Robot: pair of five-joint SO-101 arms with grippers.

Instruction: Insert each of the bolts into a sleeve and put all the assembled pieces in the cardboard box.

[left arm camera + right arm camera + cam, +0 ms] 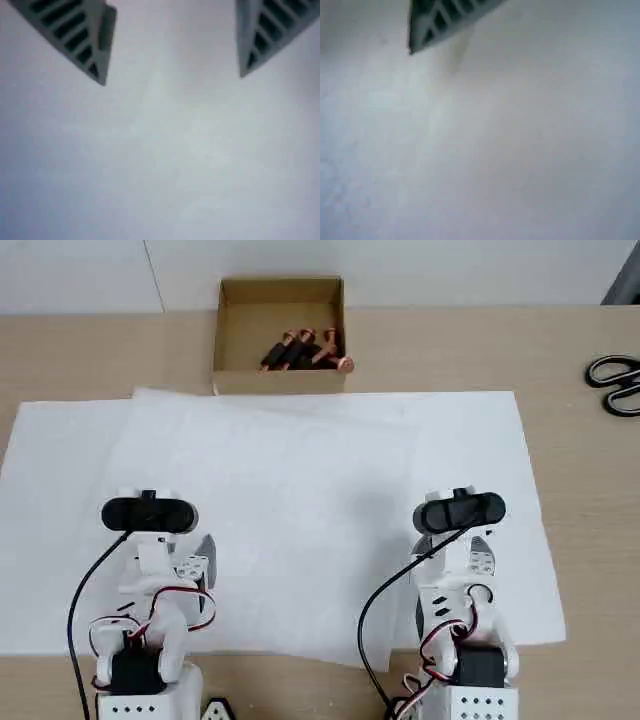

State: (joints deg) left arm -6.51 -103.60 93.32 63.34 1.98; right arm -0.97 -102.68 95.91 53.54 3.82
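With the assembled pieces [305, 350] seen lying in the cardboard box [280, 382] at upper centre, the task is judged done, so the left tool [172, 78], spread open, and the right tool [480, 558], whose state cannot be told, are best parked at lower frame.

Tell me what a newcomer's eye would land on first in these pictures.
The cardboard box at the far edge of the table, with dark assembled pieces, copper-coloured at the ends, piled in its right half. Next, the big white paper sheet spread over the table's middle. Black scissors lie at the far right edge.
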